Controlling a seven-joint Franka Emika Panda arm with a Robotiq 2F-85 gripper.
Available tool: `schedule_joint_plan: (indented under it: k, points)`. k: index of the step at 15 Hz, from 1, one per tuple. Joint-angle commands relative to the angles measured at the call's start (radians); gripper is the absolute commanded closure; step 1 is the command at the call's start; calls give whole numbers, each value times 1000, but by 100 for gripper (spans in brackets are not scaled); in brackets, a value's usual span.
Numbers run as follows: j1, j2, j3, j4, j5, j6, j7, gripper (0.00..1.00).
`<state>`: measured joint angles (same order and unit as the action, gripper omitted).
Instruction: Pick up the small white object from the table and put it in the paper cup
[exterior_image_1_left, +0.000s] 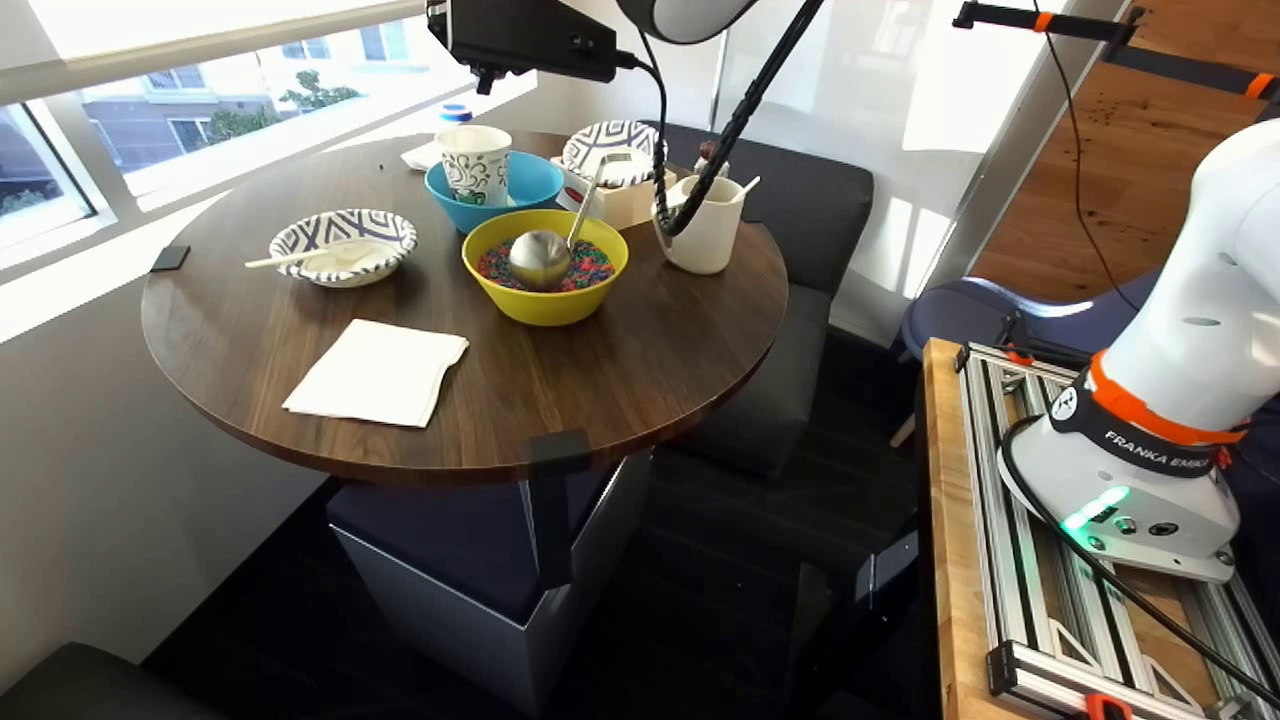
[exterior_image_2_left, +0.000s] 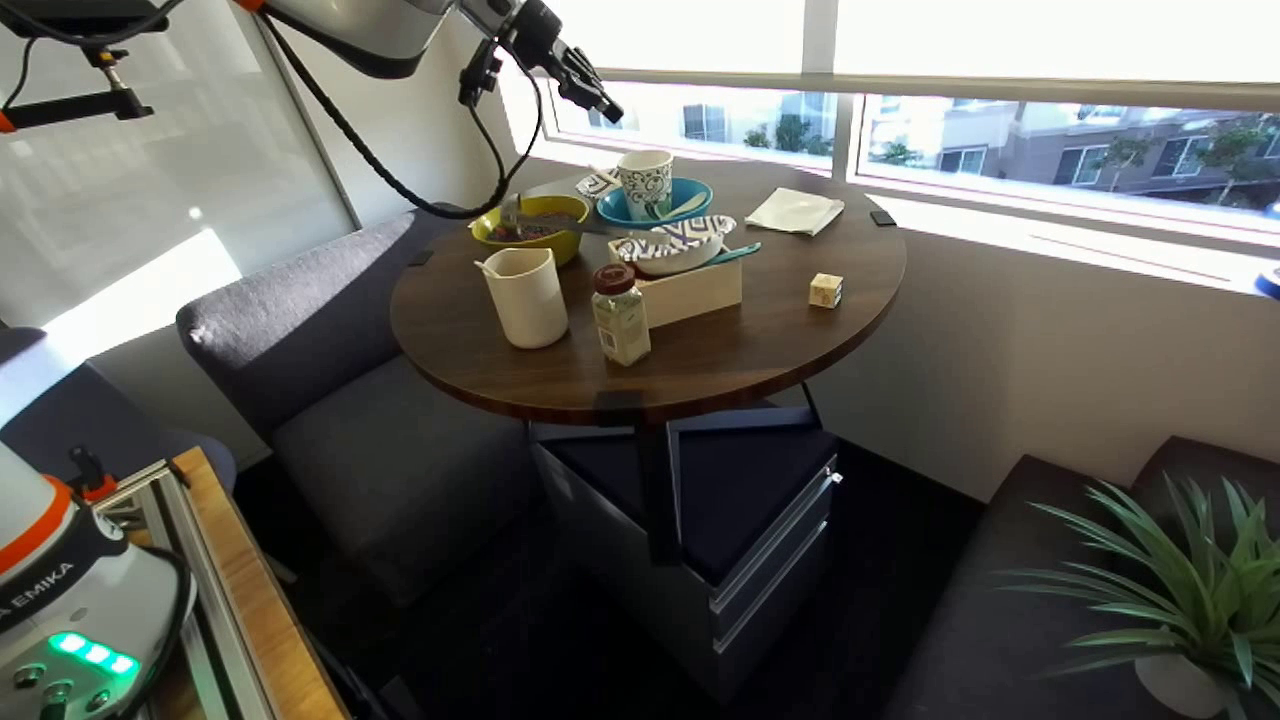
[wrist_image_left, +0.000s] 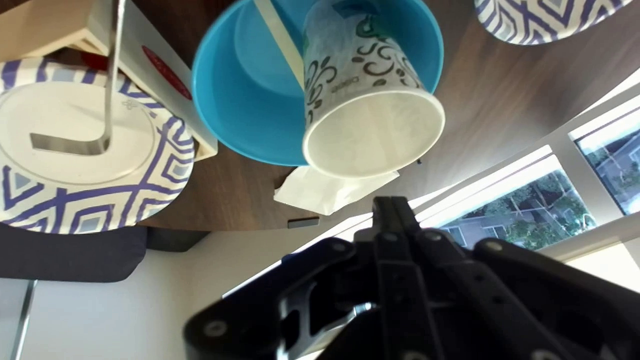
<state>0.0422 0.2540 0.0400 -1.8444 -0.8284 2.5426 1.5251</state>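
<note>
My gripper (exterior_image_2_left: 608, 108) is shut and empty in the air above the far part of the table; its closed fingertips show in the wrist view (wrist_image_left: 391, 202). A small off-white cube with dark marks (exterior_image_2_left: 825, 291) lies near the table's edge in an exterior view; it does not show in the wrist view. A white paper cup with a dark scroll pattern (exterior_image_1_left: 478, 168) stands in the blue bowl in both exterior views (exterior_image_2_left: 645, 180). In the wrist view its open mouth (wrist_image_left: 372, 135) faces me. A plain cream-white cup (exterior_image_2_left: 532, 305) stands on the table holding a utensil.
The blue bowl (exterior_image_1_left: 535, 185) sits beside the yellow bowl (exterior_image_1_left: 545, 308), which holds colored bits and a ladle (exterior_image_1_left: 540, 260). A wooden box (exterior_image_2_left: 700, 292) bears a patterned plate (exterior_image_2_left: 675, 250). A spice jar (exterior_image_2_left: 622, 325), patterned bowl (exterior_image_1_left: 365, 235) and napkin (exterior_image_1_left: 380, 370) are around.
</note>
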Motion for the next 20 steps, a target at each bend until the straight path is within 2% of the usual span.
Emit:
schedule_joint_plan:
  k: [1,2,3,8,11,13,14,15,16,18,19,20]
  points:
    - [22,61,-37,52,35,35,-34,100]
    - [20,67,-37,53,60,34,-54,82]
    - [24,76,-44,59,63,31,-56,72]
    - [38,97,-68,66,105,28,-81,37]
    - [39,70,-78,48,147,21,-94,13]
    - [11,-1,-54,-11,261,40,-176,1]
    - [-10,-57,-23,-62,367,21,-293,0]
    - [-5,-95,-23,-93,420,12,-362,0]
    - [-51,-146,40,-143,473,2,-453,0]
    - [-50,-238,57,-224,594,-40,-617,0]
    - [-17,-288,26,-265,627,-69,-695,0]
    - [-15,-336,21,-313,630,-85,-760,0]
